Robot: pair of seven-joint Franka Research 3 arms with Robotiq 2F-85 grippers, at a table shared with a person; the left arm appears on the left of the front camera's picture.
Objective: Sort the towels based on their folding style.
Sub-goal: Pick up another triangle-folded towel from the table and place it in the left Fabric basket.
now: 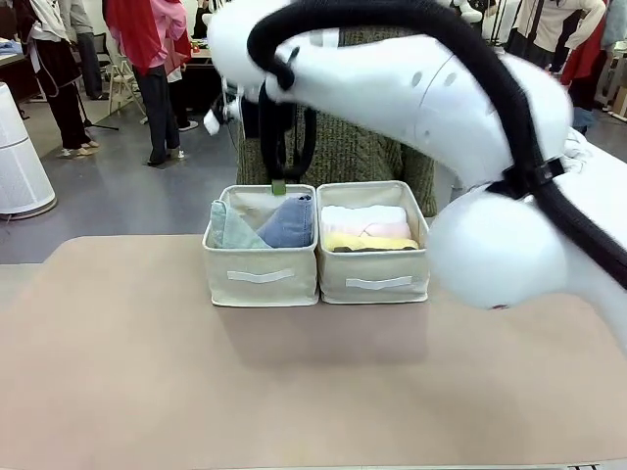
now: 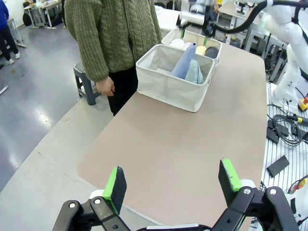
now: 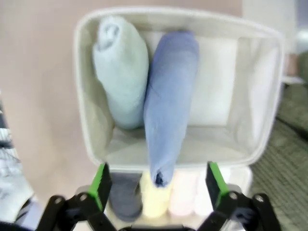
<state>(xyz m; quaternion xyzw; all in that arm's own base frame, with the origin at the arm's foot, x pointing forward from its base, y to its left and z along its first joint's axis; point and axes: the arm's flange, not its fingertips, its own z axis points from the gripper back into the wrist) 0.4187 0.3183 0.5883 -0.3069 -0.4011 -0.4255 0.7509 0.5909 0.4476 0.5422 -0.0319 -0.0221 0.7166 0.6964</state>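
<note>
Two cream fabric bins stand touching side by side at the far middle of the table. The left bin (image 1: 261, 276) holds the two cones: the pale green towel (image 1: 229, 229) lies on the left and the blue towel (image 1: 288, 222) leans beside it, touching. In the right wrist view the pale green towel (image 3: 121, 70) is a fat, soft taper, and the blue towel (image 3: 169, 103) is longer and slimmer, its narrow tip reaching over the bin's rim. The right bin (image 1: 373, 280) holds the rolls, packed close: the white towel (image 1: 364, 214) at the back, then the pink towel (image 1: 376, 231), then the yellow towel (image 1: 370, 243), with the dark grey towel (image 1: 345, 250) a thin sliver at the front.

The table (image 1: 147, 382) is a plain beige mat. Beyond it a person in an olive knitted sweater (image 2: 110, 33) stands at the far edge, and a grey floor runs back to other people and furniture.

The left gripper (image 2: 173, 185) hangs above the near end of the table, its fingers spread wide and holding nothing. The right gripper (image 3: 158, 183) hovers over the left bin, fingers likewise apart and bare. The right arm (image 1: 431, 108) covers much of the front view, hiding most of the person. The rolls blur together in the right wrist view.
</note>
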